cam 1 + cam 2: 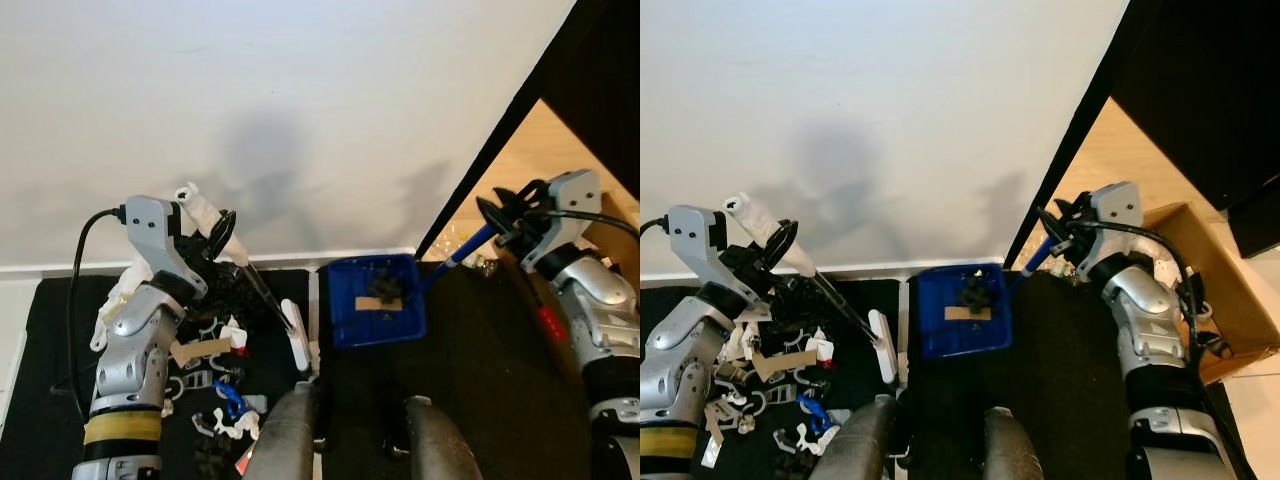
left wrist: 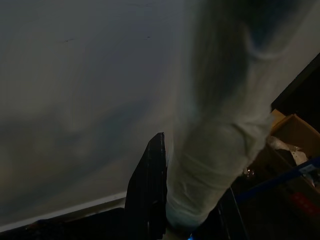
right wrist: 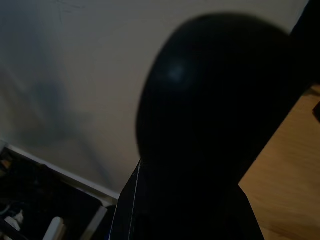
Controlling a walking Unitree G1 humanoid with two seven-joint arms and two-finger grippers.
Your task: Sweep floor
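The brush (image 1: 262, 300) is clenched by the left gripper (image 1: 215, 235) and the dustpan (image 1: 378, 300), at the mat's wall edge, by the right gripper (image 1: 505, 225). Litter (image 1: 215, 385) should be swept low, toward the pan.

Two grippers are counted: the left gripper (image 1: 222, 232), closed on one white-handled brush (image 1: 292, 330), and the right gripper (image 1: 505, 222), closed on the blue handle of one dustpan (image 1: 377, 303).

One dark clump of debris (image 1: 383, 287) and one tan strip (image 1: 378, 304) are seen inside the dustpan, below and to the left of the right gripper.

Scattered litter (image 1: 205, 370) is noted below the left gripper: several white clips, one blue piece (image 1: 230, 402), at least two tan strips; the exact total cannot be told.

One cardboard box (image 1: 1205, 300) is recorded beside the right arm.

One white wall (image 1: 280, 120) is faced by both grippers.
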